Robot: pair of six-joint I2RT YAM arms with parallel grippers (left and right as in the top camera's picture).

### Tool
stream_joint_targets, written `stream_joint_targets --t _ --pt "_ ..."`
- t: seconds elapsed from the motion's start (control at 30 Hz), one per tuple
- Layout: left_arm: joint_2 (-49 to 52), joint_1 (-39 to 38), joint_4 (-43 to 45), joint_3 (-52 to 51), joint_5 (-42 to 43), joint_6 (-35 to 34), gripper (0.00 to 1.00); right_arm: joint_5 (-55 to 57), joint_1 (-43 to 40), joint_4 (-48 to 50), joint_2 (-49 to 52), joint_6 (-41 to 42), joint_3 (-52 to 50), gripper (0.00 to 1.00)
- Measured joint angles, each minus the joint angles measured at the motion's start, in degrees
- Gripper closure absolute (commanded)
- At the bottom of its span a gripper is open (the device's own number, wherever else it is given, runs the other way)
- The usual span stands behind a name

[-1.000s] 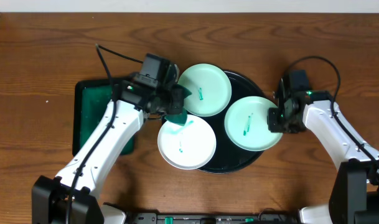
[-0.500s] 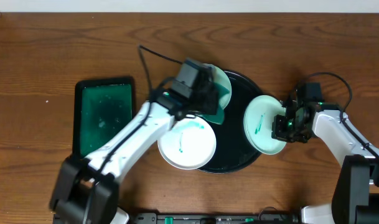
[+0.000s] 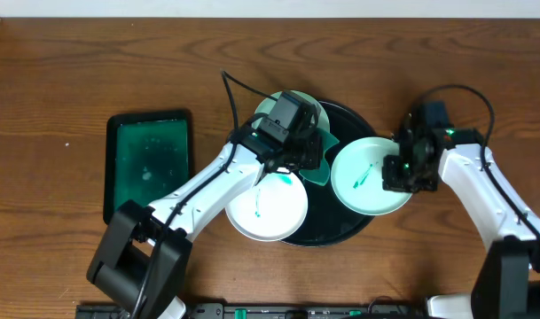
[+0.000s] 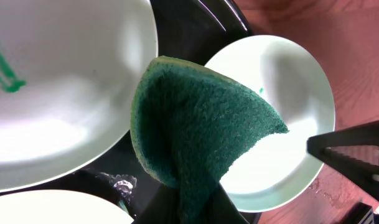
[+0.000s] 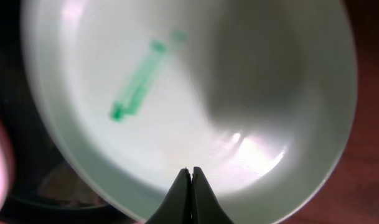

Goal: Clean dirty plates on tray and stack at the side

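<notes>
The black tray [image 3: 339, 229] holds three plates. A white plate [image 3: 268, 208] with a green smear lies at its front left. A mint plate [image 3: 268, 108] at the back is mostly hidden under my left arm. My right gripper [image 3: 401, 173] is shut above the right side of the other mint plate [image 3: 363, 182], which has a green smear [image 5: 136, 93]; the jaws [image 5: 190, 173] hold nothing. My left gripper [image 3: 307, 152] is shut on a dark green sponge [image 3: 321, 167], which hangs [image 4: 201, 118] between the back plate [image 4: 58, 93] and the other mint plate [image 4: 289, 93].
A smaller rectangular dark green tray [image 3: 147, 164] lies on the wooden table [image 3: 57, 80] at the left. My right gripper's black body [image 4: 357, 155] shows at the edge of the left wrist view. Cables arch over both arms.
The mint plate is still over the tray's right side. The left gripper has shifted the sponge right and forward, to that plate's left edge.
</notes>
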Motion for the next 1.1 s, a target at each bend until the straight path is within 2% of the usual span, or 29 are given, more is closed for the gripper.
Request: stream_joint_targets --t 0.03,0.1,0.2,0.33,0.5,0.6,0.67,0.73,0.8,0.83,1.1 --pt "0.0 0.15 0.02 0.0 0.0 0.02 0.93 0.59 1.29 -0.15 -0.48 -0.24 1.07 0.96" --pt "0.0 0.04 0.28 0.0 0.0 0.02 0.93 1.51 3.76 -0.11 -1.03 -0.7 2.36 0.85" --pt "0.0 -0.48 0.92 0.0 0.0 0.04 0.93 2.97 5.25 -0.68 -1.11 0.24 2.56 0.78" --pt "0.0 -2.36 4.02 0.0 0.0 -0.02 0.93 3.17 0.15 -1.7 -1.11 2.73 2.56 0.66" --pt "0.0 -4.13 5.01 0.0 0.04 -0.04 0.93 -1.01 -9.57 -1.14 -1.11 2.56 1.22 0.62" --pt "0.0 -4.09 5.01 0.0 0.02 -0.04 0.93 -2.84 -11.72 1.42 -1.11 2.16 -3.02 0.62" --pt "0.0 -4.07 5.03 0.0 0.02 -0.02 0.93 -3.87 -12.0 3.54 -1.05 1.97 -6.12 0.65" --pt "0.0 -4.07 5.01 0.0 0.02 -0.04 0.93 -5.22 -11.98 7.72 -1.05 1.44 -9.25 0.84" --pt "0.0 -4.07 5.05 0.0 0.02 -0.04 0.93 -5.92 -11.76 10.23 -1.03 1.09 -11.37 0.96" --pt "0.0 -4.07 5.01 0.0 0.02 -0.04 0.93 -6.38 -11.52 11.02 -1.03 0.85 -12.15 0.99" --pt "0.07 -4.07 5.46 0.0 0.02 -0.04 0.93 -7.56 -6.23 9.86 -1.11 -0.46 -12.44 0.99"
